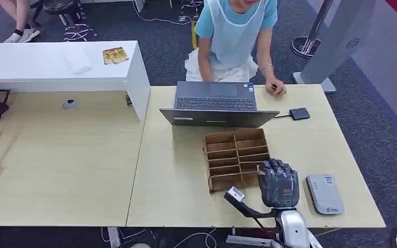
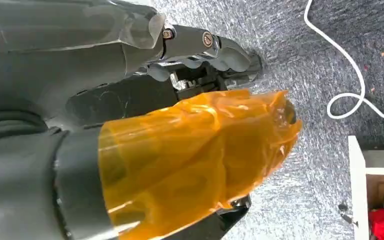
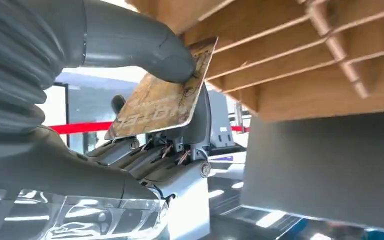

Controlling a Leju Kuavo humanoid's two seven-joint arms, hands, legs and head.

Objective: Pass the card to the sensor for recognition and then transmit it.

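Observation:
My right hand [image 1: 278,182] hovers at the near right corner of the wooden slotted card box [image 1: 235,157] on the table. In the right wrist view its thumb [image 3: 130,45] and fingers [image 3: 145,150] pinch a worn yellowish card [image 3: 160,97], just outside the box's slots [image 3: 300,45]. A grey flat sensor pad [image 1: 324,194] lies on the table to the right of this hand. A small black device [image 1: 299,113] is wired to the laptop [image 1: 217,103]. My left hand [image 2: 180,115] hangs over the carpet with orange film around its thumb and holds nothing.
A person in a blue top sits behind the laptop, one hand [image 1: 275,88] resting on the table [image 1: 176,175]. A white shelf [image 1: 57,64] at the back left carries yellow cards [image 1: 115,55]. A grey kiosk [image 1: 336,41] stands at the back right.

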